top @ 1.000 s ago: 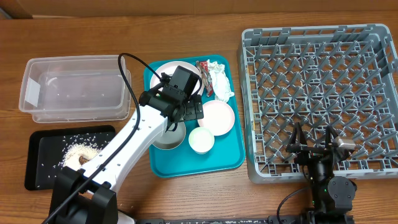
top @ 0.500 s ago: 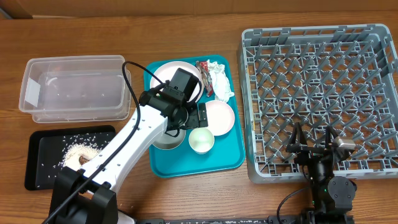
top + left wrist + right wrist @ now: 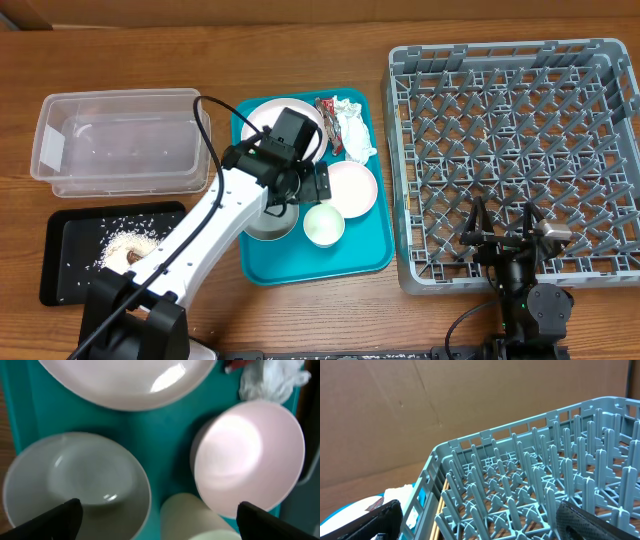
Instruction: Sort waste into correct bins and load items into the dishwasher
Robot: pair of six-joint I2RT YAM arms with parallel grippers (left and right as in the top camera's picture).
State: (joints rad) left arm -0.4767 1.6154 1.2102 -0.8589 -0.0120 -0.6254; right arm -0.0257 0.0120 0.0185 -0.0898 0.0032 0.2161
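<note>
My left gripper (image 3: 298,190) hangs open above the teal tray (image 3: 360,255), with nothing between its fingers. In the left wrist view the gripper (image 3: 162,520) straddles the small white cup (image 3: 192,517), with the grey-white bowl (image 3: 75,480) to the left and the pale pink bowl (image 3: 250,455) to the right. The white plate (image 3: 262,120) lies at the tray's far end, partly under the arm. Beside it lie a crumpled napkin (image 3: 352,135) and a red wrapper (image 3: 327,110). My right gripper (image 3: 503,225) is open over the near edge of the grey dish rack (image 3: 520,110).
A clear plastic tub (image 3: 120,140) stands at the far left. In front of it lies a black tray (image 3: 60,280) holding scattered rice (image 3: 125,245). The right wrist view shows the rack's upright pegs (image 3: 535,475) close ahead of the gripper (image 3: 480,520).
My left gripper has shifted slightly toward the near side of the teal tray, over the cup and bowls. The right arm has not moved.
</note>
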